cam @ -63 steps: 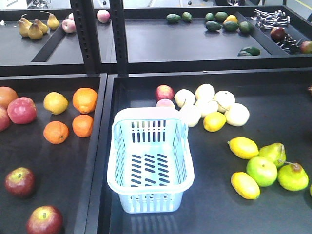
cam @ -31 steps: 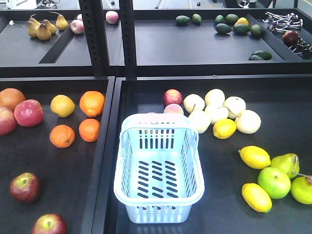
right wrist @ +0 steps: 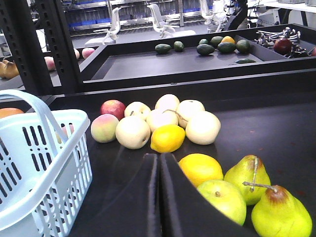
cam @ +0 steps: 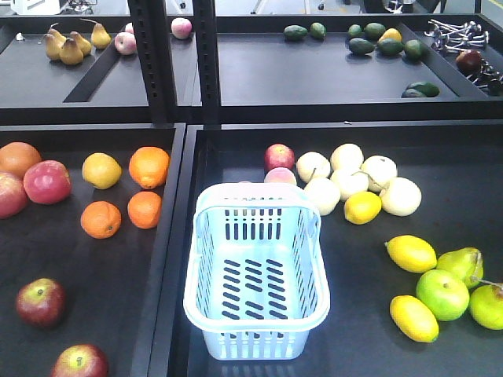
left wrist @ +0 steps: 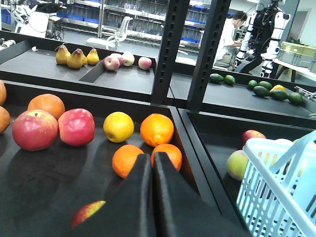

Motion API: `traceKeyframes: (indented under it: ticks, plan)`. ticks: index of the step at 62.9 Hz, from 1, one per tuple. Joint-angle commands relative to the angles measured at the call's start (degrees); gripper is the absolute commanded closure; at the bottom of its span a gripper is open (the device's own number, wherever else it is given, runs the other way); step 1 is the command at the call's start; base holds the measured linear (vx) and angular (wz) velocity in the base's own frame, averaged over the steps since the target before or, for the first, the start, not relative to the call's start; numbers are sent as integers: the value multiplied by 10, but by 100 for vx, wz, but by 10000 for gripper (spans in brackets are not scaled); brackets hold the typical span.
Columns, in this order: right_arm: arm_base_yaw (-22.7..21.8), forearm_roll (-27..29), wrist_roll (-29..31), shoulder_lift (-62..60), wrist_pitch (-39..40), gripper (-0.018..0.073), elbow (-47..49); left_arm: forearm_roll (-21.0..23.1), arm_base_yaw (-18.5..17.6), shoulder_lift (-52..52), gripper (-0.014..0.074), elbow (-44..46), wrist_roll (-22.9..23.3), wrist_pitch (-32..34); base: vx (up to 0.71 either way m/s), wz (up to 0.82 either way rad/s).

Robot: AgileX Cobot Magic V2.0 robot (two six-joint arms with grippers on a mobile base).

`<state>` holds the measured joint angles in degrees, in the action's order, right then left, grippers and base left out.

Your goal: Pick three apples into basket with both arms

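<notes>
1. The left gripper point(left wrist: 151, 157) has its fingers pressed together with nothing between them. It sits lower centre of the left wrist view, above the left part of the counter point(cam: 94, 267).
2. The right gripper point(right wrist: 158, 157) is likewise closed and empty, lower centre of the right wrist view. It points toward a lemon point(right wrist: 168, 138) and some pale round fruit.
3. Neither arm shows in the front view.
4. One dark apple point(left wrist: 88, 212) peeks out just left of the left gripper, partly hidden by it.
5. In the front view two dark red apples point(cam: 41, 301) lie lower left, the second point(cam: 78, 363) cut by the bottom edge. A brighter red apple point(cam: 47, 181) lies mid left, beside the oranges point(cam: 148, 166).
6. The basket point(cam: 256, 323) stands centre frame on the right part of the counter, just past the divider. It is empty, so no apple is in yet.
7. Handling, by judgement: the apples are firm, smooth, fairly heavy, and will roll if nudged. Open wide and close across the widest middle from above. Don't pinch near the stem or squeeze hard, since the skin bruises.
8. The right side holds pears point(cam: 460, 265) and lemons, with a reddish apple-like fruit point(cam: 280, 156) at the back. Whether that one counts is unclear.
</notes>
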<state>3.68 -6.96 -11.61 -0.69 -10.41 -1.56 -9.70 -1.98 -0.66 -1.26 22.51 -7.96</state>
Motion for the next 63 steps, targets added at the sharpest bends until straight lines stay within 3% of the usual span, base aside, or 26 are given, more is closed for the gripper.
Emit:
traceKeyframes:
  ticks: [1, 28, 33, 44, 55, 63]
  plan:
    - [-4, -7, 0, -7, 44, 566, -8, -1, 1, -9, 603, -5, 3, 39, 0, 0]
    - [-4, -7, 0, -7, 44, 566, -8, -1, 1, -9, 603, -5, 3, 43, 0, 0]
    - [-4, -7, 0, -7, 44, 566, -8, 9, 1, -9, 603, -5, 20, 49, 0, 0]
    - [-4, -7, 0, -7, 44, 566, -8, 122, 1, -9, 603, -5, 98, 74, 0, 0]
    - [-4, -7, 0, -7, 44, 566, -8, 185, 1, -9, 603, -5, 100, 97, 0, 0]
    - [-4, -7, 0, -7, 44, 566, -8, 275, 0, -9, 603, 1, 130, 118, 0, 0]
